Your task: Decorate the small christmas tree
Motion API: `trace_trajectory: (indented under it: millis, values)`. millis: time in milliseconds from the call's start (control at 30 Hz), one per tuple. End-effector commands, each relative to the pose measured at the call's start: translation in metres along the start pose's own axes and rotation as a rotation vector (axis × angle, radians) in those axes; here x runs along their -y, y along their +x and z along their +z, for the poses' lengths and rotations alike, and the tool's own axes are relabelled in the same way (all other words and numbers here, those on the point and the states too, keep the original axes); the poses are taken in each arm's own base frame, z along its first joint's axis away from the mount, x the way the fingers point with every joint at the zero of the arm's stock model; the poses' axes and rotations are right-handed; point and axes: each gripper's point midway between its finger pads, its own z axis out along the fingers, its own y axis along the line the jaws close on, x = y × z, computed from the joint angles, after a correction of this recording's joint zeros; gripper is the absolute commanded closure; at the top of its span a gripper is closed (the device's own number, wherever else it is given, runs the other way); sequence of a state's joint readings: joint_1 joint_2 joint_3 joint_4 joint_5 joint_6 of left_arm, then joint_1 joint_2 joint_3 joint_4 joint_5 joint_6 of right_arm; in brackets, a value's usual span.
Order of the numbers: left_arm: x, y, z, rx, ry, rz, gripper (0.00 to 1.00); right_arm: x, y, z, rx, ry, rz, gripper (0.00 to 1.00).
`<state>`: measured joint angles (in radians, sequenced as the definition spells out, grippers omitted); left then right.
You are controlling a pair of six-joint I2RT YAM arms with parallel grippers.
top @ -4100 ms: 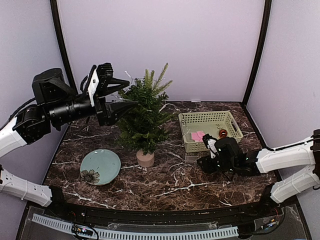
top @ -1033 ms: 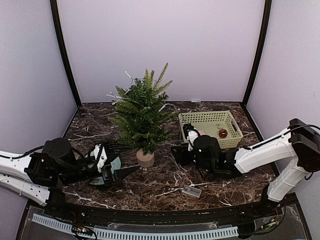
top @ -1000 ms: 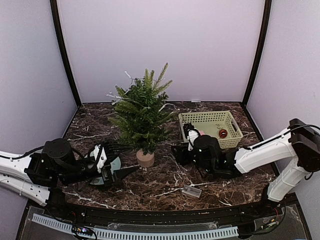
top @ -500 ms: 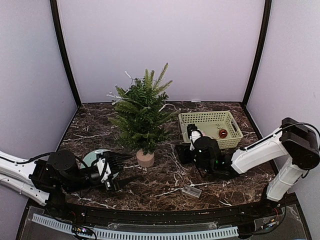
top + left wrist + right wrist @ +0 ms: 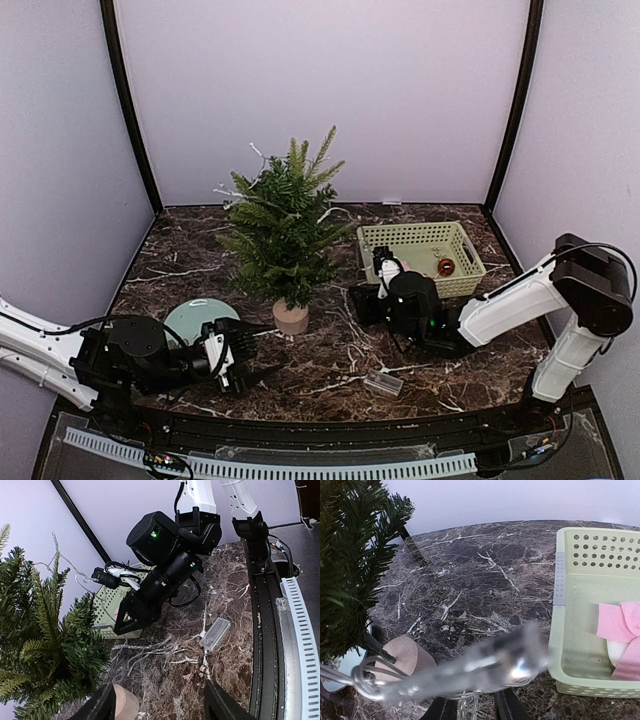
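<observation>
The small christmas tree [image 5: 283, 240] stands upright in its pot [image 5: 291, 318] mid-table [image 5: 180, 265]. The right gripper [image 5: 354, 302] sits low to the pot's right, and I cannot tell whether it is clamped. The left gripper [image 5: 262, 350], by the front edge left of the pot, gapes wide and empty.

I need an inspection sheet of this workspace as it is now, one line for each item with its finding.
Surface: dark marble table, white veins; no spill seen.
Job's things: small christmas tree upright in its pot; no ornament seen on it.
Clutter: green basket holding red bauble and pink bow; teal plate; clear box.
Claws: left claw open, empty; right claw beside the basket, grip unclear.
Cables: clear light string blurred across the right claw; thin strands on the tree.
Surroundings: plain lilac walls; nothing else seen.
</observation>
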<state>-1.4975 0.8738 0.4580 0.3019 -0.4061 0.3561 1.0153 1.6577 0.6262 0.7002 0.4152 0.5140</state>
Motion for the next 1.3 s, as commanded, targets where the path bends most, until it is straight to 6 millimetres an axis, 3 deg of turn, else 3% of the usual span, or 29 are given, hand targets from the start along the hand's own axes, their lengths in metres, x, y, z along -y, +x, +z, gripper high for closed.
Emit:
trace_trajectory:
  millis: [0,167,300,333,567,800,867,900,933,1000,1033,1067,1100,1133,1167,1267]
  values:
    - [-0.007,-0.012,-0.002,0.051,-0.037,-0.016,0.37,-0.008,-0.013,0.008,0.045,-0.05,0.045,0.7]
    - [-0.009,-0.011,-0.004,0.056,-0.051,-0.03,0.37,-0.012,-0.01,0.015,0.041,-0.073,0.067,0.73]
    - [-0.004,-0.002,-0.001,0.038,-0.035,-0.029,0.37,-0.02,-0.015,0.013,0.05,-0.112,0.071,0.98]
    - [-0.001,0.0,0.001,0.031,-0.028,-0.023,0.37,-0.022,-0.019,0.011,0.056,-0.124,0.069,1.0]
    - [0.022,0.006,0.015,0.013,0.054,0.064,0.37,-0.043,-0.054,-0.023,0.109,-0.208,0.038,1.0]
    - [0.058,0.015,0.043,-0.034,0.186,0.16,0.37,-0.065,-0.084,-0.057,0.144,-0.298,-0.002,1.0]
    - [0.06,0.014,0.048,-0.009,0.173,0.128,0.37,-0.072,-0.091,-0.067,0.157,-0.331,-0.013,1.0]
    - [0.055,0.002,0.051,0.045,0.143,0.064,0.38,-0.076,-0.094,-0.073,0.165,-0.348,-0.02,1.0]
    - [0.058,0.01,0.055,0.035,0.134,0.041,0.38,-0.079,-0.098,-0.077,0.172,-0.362,-0.025,1.0]
    - [0.057,0.001,0.063,0.088,0.106,-0.063,0.38,-0.085,-0.107,-0.088,0.19,-0.386,-0.036,1.0]
    - [0.066,0.011,0.07,0.065,0.112,-0.063,0.38,-0.088,-0.111,-0.092,0.197,-0.397,-0.041,1.0]
    - [0.061,0.003,0.073,0.097,0.068,-0.085,0.39,-0.09,-0.115,-0.097,0.207,-0.405,-0.044,1.0]
    - [0.068,0.011,0.078,0.081,0.062,-0.075,0.39,-0.092,-0.118,-0.101,0.214,-0.415,-0.048,1.0]
    - [0.06,0.004,0.081,0.111,0.007,-0.094,0.4,-0.093,-0.12,-0.104,0.217,-0.425,-0.052,1.0]
    - [0.059,0.013,0.086,0.088,-0.03,-0.093,0.41,-0.095,-0.122,-0.108,0.223,-0.436,-0.057,1.0]
    - [0.048,0.007,0.093,0.142,-0.126,-0.128,0.43,-0.099,-0.128,-0.116,0.232,-0.457,-0.07,1.0]
